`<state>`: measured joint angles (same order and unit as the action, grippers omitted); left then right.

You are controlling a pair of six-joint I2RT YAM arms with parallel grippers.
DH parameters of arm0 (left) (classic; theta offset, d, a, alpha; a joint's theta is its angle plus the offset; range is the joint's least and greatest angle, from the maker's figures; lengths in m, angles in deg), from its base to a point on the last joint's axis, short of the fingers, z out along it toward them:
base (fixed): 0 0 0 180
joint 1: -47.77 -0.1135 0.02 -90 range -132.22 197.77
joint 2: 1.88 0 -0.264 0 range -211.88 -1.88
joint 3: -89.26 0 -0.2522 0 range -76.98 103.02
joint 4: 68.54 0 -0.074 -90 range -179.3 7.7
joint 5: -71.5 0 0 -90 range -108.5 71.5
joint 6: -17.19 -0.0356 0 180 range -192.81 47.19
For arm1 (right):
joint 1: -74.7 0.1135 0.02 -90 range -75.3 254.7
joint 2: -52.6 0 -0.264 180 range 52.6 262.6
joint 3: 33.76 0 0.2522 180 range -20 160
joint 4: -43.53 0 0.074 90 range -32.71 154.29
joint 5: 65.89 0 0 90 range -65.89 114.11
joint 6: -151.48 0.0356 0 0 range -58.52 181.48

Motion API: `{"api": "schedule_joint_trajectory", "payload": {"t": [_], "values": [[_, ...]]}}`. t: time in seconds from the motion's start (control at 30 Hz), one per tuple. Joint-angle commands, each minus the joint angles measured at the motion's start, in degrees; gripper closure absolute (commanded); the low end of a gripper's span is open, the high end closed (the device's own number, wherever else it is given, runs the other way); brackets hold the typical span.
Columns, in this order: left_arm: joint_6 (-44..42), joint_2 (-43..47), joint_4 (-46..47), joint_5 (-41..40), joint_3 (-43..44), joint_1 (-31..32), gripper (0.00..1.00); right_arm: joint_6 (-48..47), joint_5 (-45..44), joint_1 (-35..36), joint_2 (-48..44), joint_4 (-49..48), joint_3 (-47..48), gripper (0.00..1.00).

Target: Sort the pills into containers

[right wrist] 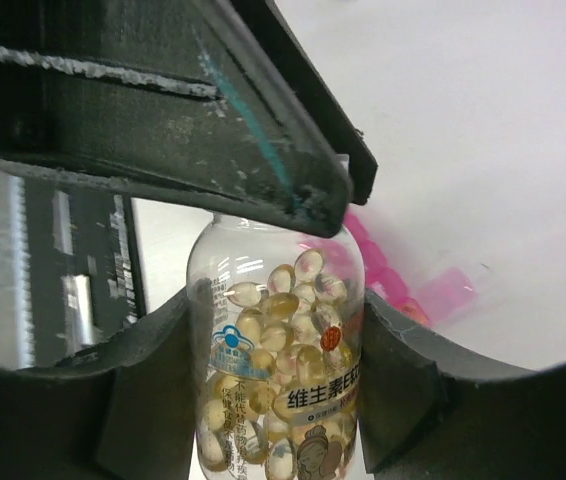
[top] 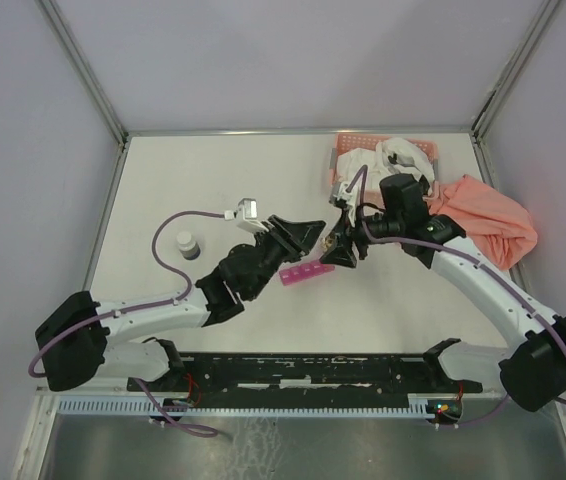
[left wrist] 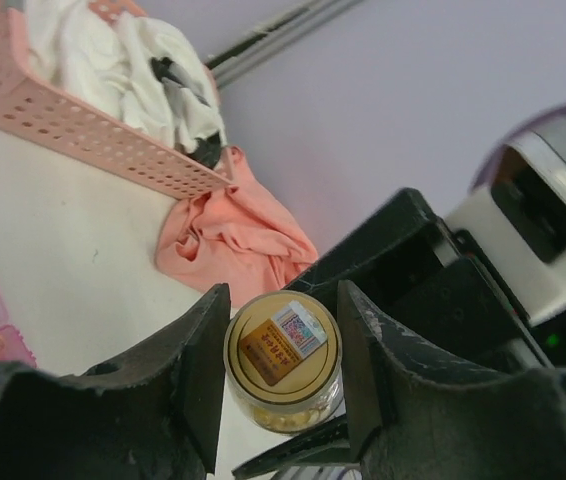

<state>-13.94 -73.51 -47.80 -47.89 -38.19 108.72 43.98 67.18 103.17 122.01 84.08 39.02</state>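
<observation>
Right wrist view: our right hand [right wrist: 275, 350] clamps the pill bottle [right wrist: 281, 400] steady over the desk [top: 213, 180] so our left hand [left wrist: 283, 310], jaws pressed on its cap [left wrist: 283, 345], can, we judge, twist it open, the pink containers [top: 306, 273] lying just beside at desk centre.

The clear pill bottle [right wrist: 278, 350] held between the right gripper's [right wrist: 275, 335] fingers has a label reading 维生素E软 beside a round blue logo. The sticker on its end, between the left gripper's [left wrist: 283, 300] fingers, is too small to read
</observation>
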Motion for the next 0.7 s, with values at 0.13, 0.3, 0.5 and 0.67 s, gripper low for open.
{"api": "schedule_joint_trajectory", "payload": {"t": [0.13,0.3,0.5,0.67], "values": [[-15.4,-0.4,22.7,47.3,-3.3,-9.7,0.97,31.0,24.3,-6.0,3.0,-23.5,-1.5,0.98],[-16.2,-4.3,27.2,60.1,-1.3,-12.5,0.97,38.5,27.1,-6.4,4.9,-30.5,-2.7,0.98],[-15.8,-1.3,25.6,52.7,-3.2,-14.6,0.69,30.8,26.1,-6.5,3.7,-23.3,-1.4,0.98],[-19.2,5.4,16.9,40.1,-5.5,-14.6,0.19,18.9,23.1,-6.4,1.7,-12.8,1.0,0.98]]}}
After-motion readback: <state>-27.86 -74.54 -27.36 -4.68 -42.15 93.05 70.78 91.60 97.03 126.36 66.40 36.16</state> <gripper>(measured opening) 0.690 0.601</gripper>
